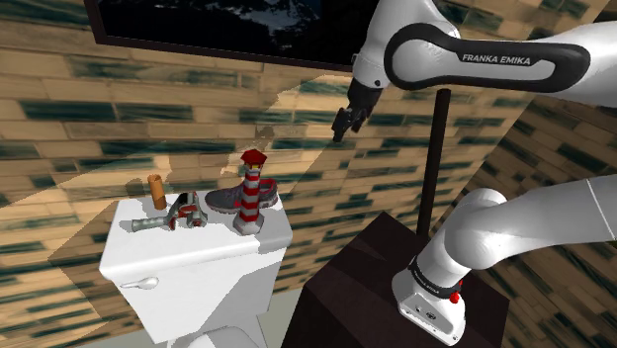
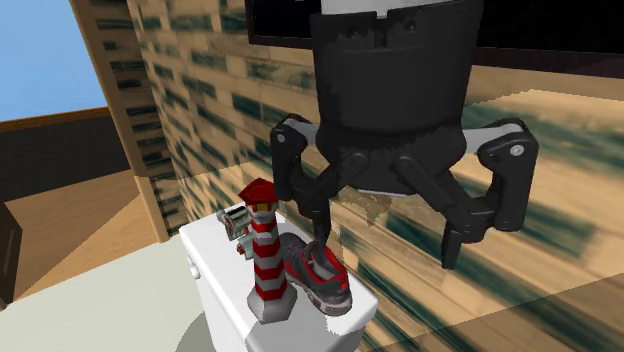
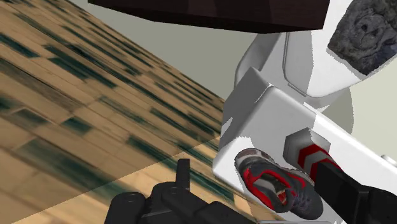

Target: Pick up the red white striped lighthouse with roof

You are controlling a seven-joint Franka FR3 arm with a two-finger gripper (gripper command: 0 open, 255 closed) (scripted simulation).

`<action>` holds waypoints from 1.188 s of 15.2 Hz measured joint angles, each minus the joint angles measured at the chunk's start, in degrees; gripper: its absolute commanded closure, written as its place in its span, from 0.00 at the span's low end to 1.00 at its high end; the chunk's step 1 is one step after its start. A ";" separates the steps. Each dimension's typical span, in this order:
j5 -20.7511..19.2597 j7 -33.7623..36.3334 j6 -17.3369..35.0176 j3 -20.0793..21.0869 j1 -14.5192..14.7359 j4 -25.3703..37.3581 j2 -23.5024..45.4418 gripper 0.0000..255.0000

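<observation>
The red and white striped lighthouse (image 1: 254, 194) with a red roof stands upright on a grey base, on the white toilet tank lid (image 1: 203, 247). It is near the lid's right end in the shoulder view. It is also the nearest thing in the second exterior view (image 2: 267, 255), and its striped body (image 3: 311, 153) shows from above in the wrist view. My black gripper (image 1: 342, 125) hangs in the air above and to the right of the lighthouse in the shoulder view, well apart from it. Its fingers stand open (image 2: 386, 240) with nothing between them.
A grey and red sneaker (image 1: 228, 201) lies right beside the lighthouse. A brown cylinder (image 1: 156, 191) and a grey and red tool (image 1: 170, 217) sit further left on the lid. The dark stand (image 1: 381, 287) and a black pole (image 1: 432, 163) are to the right. The tiled wall is close behind.
</observation>
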 measured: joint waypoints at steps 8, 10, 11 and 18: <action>-4.95 10.02 10.68 11.66 0.84 3.32 10.12 0.00; -7.36 13.13 12.25 14.85 0.47 5.54 13.37 0.00; -8.76 14.54 13.23 16.20 0.21 6.17 14.80 0.00; -22.58 27.49 16.53 26.28 -1.82 14.08 28.18 0.00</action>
